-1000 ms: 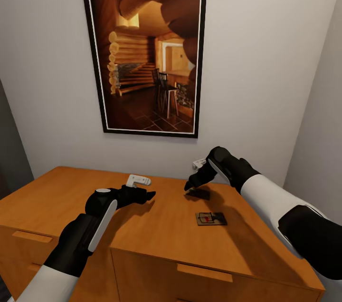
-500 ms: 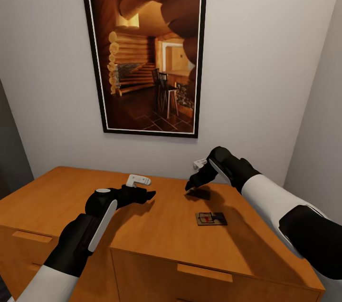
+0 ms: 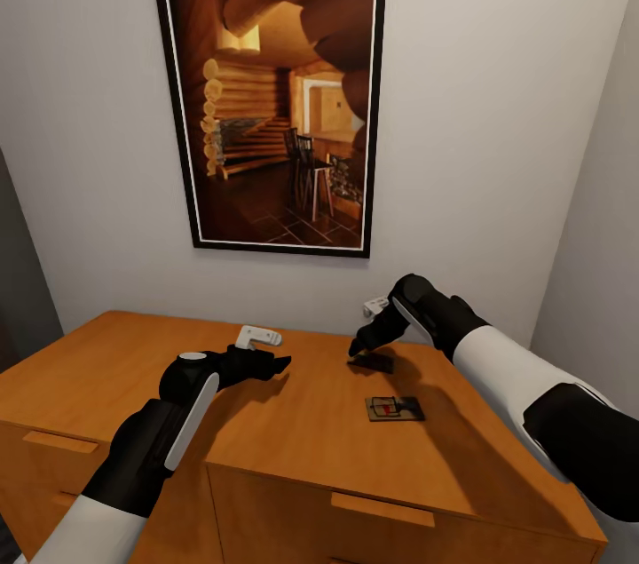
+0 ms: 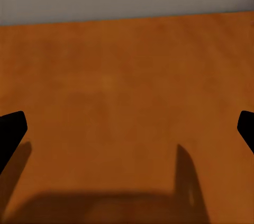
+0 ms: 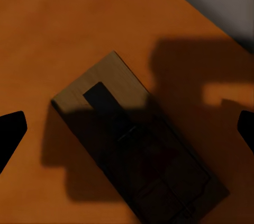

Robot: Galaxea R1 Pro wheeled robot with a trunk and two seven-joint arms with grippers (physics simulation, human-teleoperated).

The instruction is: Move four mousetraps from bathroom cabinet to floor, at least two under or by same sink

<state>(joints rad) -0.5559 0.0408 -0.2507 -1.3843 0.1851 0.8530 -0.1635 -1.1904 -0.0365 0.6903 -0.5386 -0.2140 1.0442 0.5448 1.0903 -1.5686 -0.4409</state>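
Observation:
Two mousetraps lie on top of the orange-brown cabinet [image 3: 284,435]. One mousetrap [image 3: 394,409] sits nearer the front, with a red patch on its flat base. The other mousetrap [image 3: 374,362] lies farther back in shadow, directly beneath my right gripper [image 3: 359,349]. In the right wrist view this mousetrap [image 5: 143,155] lies diagonally between the widely spread fingertips [image 5: 10,134], apart from both. My left gripper [image 3: 279,362] hovers open over bare cabinet top [image 4: 127,86], holding nothing.
A tall framed picture [image 3: 275,89] of a log interior hangs on the wall behind the cabinet. Walls close in at the right [image 3: 603,218] and the left [image 3: 18,280]. Drawer fronts with bar handles [image 3: 382,509] face me below the cabinet's front edge.
My right gripper has edged very slightly to the right above the rear mousetrap. The left arm and both mousetraps have not moved.

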